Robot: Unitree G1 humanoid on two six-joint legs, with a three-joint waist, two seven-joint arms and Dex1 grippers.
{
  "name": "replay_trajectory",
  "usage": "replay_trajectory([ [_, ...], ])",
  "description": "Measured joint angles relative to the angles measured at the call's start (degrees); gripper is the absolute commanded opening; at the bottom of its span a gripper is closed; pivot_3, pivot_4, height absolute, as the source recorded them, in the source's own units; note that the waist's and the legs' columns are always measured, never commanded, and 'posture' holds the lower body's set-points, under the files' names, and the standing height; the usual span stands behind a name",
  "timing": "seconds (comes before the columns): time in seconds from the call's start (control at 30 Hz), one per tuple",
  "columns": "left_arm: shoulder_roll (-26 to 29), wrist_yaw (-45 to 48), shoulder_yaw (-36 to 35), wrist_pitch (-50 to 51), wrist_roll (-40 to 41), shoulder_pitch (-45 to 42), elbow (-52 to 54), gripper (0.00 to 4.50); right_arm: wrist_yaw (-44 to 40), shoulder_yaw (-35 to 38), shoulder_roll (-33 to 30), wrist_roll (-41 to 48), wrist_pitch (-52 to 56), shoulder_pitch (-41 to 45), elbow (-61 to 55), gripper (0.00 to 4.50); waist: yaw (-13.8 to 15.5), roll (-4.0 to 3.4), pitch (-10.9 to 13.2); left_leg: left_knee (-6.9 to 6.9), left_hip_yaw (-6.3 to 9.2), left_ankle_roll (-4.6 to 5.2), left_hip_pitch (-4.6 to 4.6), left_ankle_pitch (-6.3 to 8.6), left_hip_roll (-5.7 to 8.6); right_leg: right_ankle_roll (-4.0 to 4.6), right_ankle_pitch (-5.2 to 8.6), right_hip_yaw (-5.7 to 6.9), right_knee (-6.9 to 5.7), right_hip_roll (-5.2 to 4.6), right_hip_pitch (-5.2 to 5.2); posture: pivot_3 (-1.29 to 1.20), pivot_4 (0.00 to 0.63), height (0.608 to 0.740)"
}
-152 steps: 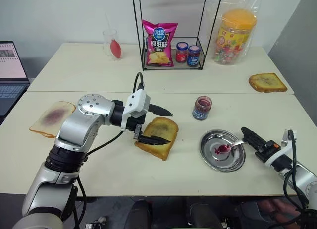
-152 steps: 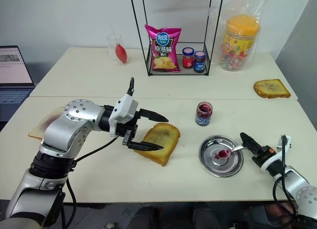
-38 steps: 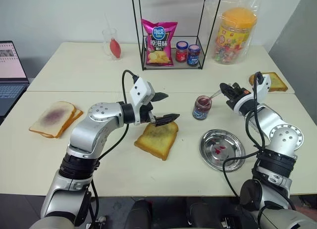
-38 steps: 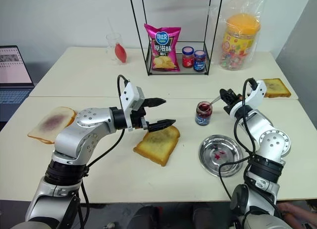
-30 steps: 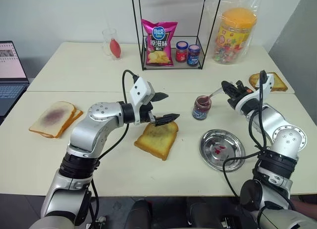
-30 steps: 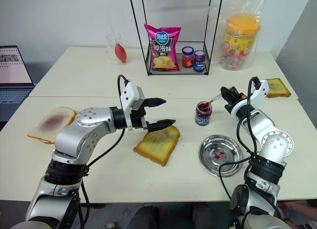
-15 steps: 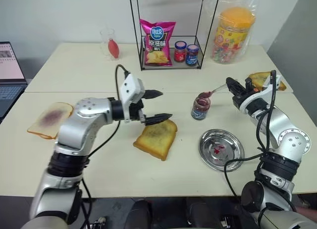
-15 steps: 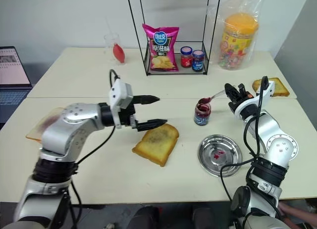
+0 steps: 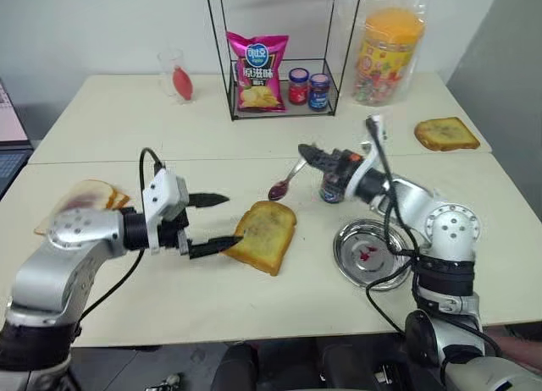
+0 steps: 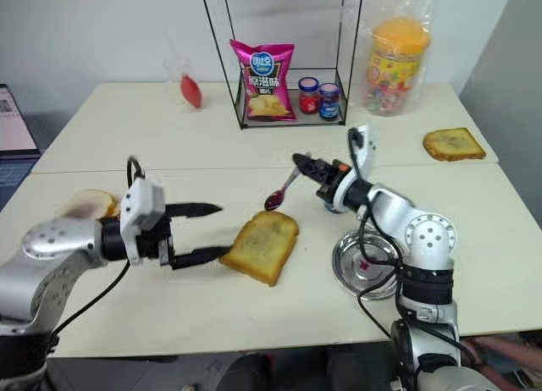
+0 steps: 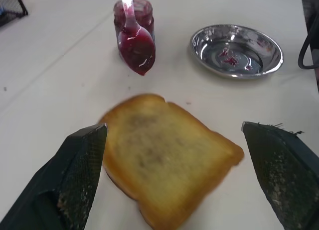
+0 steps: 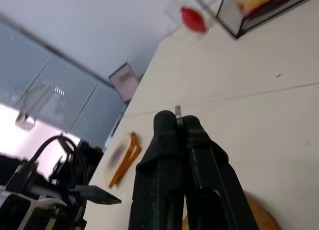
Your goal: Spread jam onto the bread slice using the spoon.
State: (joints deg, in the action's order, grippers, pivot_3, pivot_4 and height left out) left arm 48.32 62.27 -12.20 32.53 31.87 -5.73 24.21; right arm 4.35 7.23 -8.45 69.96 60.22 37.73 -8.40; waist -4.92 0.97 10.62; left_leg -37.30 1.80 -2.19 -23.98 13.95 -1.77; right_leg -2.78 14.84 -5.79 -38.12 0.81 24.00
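2 fingers of our left gripper [image 9: 216,221] are gaping wide, just left of the bread slice [image 9: 262,234]. Beyond it, our right gripper [image 9: 306,152] is pinching the spoon [image 9: 285,184], holding jam [image 9: 277,190] above the table [image 9: 169,137].

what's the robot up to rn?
Making jam toast. The right tool is shut on a spoon loaded with jam, held in the air just above the far edge of the bread slice. The left tool is open beside the bread. No jam on the slice yet. The jar and plate sit to the right.
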Motion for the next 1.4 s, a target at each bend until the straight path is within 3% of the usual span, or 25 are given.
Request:
replay_trajectory([
  [0.2,-1.5,-3.3,-3.7,-0.6,0.6,11.9,6.0,4.5,-8.5,-8.6,-1.1,-8.9,-2.4,-2.2,-1.2,0.03,0.5,0.02,0.0,0.2,-0.04,-0.01,0.02,-0.01,0.02,0.03,0.02,0.03,0.01,-0.06,0.08,0.0,0.15,0.74],
  [0.33,-4.0,-5.9,-4.7,-3.3,-0.9,17.9,6.4,4.5,-15.2,-16.0,-3.5,-19.6,-8.2,-2.6,-2.0,0.03,0.2,0.03,0.0,0.22,-0.11,-0.02,0.08,-0.01,-0.02,0.07,0.05,0.0,0.02,-0.04,0.1,0.0,0.15,0.74],
  [0.43,-4.9,-6.9,-4.7,-4.4,-1.5,19.3,6.5,4.5,-20.2,-20.3,-5.6,-26.7,-13.0,-2.8,-3.6,0.03,0.3,0.06,0.0,0.21,-0.09,-0.03,0.08,-0.02,-0.01,0.08,0.05,0.03,0.01,-0.03,0.08,0.0,0.15,0.74],
  [0.67,-4.7,-7.2,-3.9,-5.4,-1.6,15.6,5.7,4.5,-26.9,-24.2,-7.5,-34.0,-18.6,-4.3,-6.6,0.03,0.3,0.1,-0.1,0.17,-0.12,-0.04,0.09,-0.02,0.0,0.08,0.05,0.01,0.0,-0.04,0.07,0.0,0.15,0.74],
  [1.07,-3.5,-5.3,-1.5,-5.5,-1.6,12.5,4.4,4.5,-28.5,-20.0,-5.7,-34.5,-15.8,-4.7,-9.3,0.03,0.3,0.1,-0.1,0.19,-0.08,-0.04,0.1,-0.02,-0.01,0.09,0.04,0.03,-0.05,-0.03,0.07,0.0,0.15,0.74],
  [1.17,-3.4,-5.1,-0.4,-5.5,-1.6,12.0,4.0,4.5,-23.2,-13.0,1.2,-27.1,-8.5,-4.6,-6.3,0.03,0.2,0.16,-0.1,0.2,-0.04,-0.04,0.13,-0.02,-0.02,0.1,0.04,0.04,-0.14,0.01,0.08,0.0,0.15,0.74],
  [1.4,-2.8,-4.3,0.6,-5.5,-1.6,11.8,3.5,4.5,-22.3,-10.4,4.4,-25.9,-4.1,-4.8,2.8,0.03,0.2,0.16,-0.1,0.17,-0.08,-0.04,0.16,-0.02,0.0,0.1,0.04,0.02,-0.27,0.0,0.1,0.0,0.15,0.74],
])
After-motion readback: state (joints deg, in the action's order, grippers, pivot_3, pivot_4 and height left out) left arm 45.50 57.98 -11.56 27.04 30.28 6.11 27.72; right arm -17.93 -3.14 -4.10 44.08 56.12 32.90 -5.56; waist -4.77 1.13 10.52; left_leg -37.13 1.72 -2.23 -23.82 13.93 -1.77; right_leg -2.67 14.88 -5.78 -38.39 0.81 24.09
